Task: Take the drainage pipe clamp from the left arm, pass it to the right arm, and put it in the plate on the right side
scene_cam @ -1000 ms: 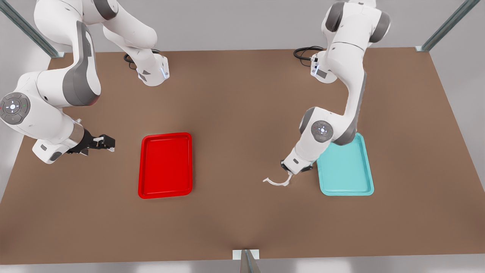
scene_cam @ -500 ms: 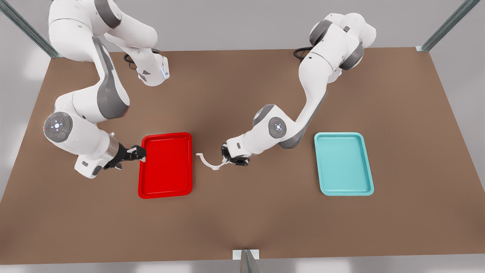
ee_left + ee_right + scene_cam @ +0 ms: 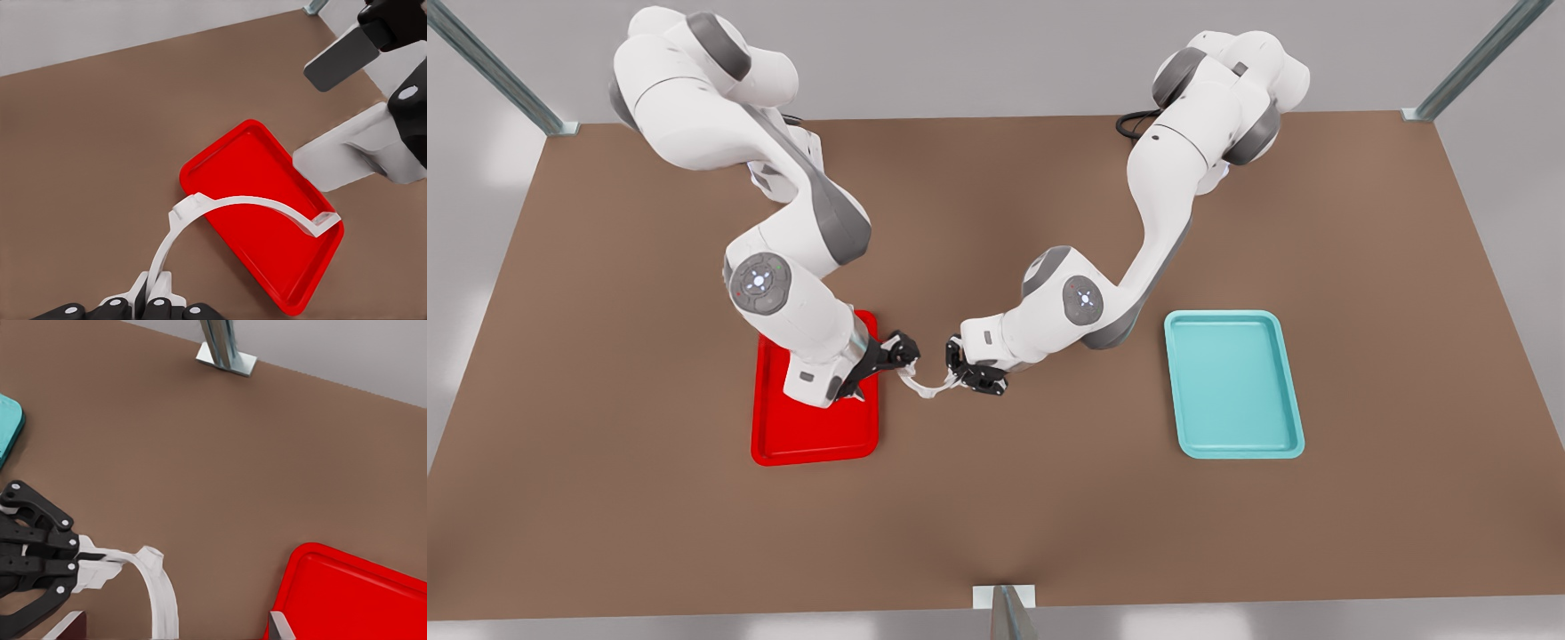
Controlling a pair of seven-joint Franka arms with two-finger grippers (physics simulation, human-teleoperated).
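The drainage pipe clamp (image 3: 925,388), a thin white half-ring, hangs above the table between the two grippers. My left gripper (image 3: 962,377), on the arm at the front view's right, is shut on one end of the clamp (image 3: 247,200). My right gripper (image 3: 908,357) reaches in from over the red plate (image 3: 783,444) and is open. Its fingers (image 3: 347,150) straddle the clamp's free end without closing. In the right wrist view the clamp (image 3: 159,590) curves from the left gripper (image 3: 80,563) toward my own fingertips (image 3: 279,627).
A teal tray (image 3: 1232,382) lies on the brown table at the front view's right. The red plate (image 3: 247,163) sits under the right arm's wrist. A metal post (image 3: 1009,613) stands at the table's near edge.
The left gripper carried the clamp from beside the teal tray to the table's middle, then held still. The right arm swung in across the red plate to the clamp's free end.
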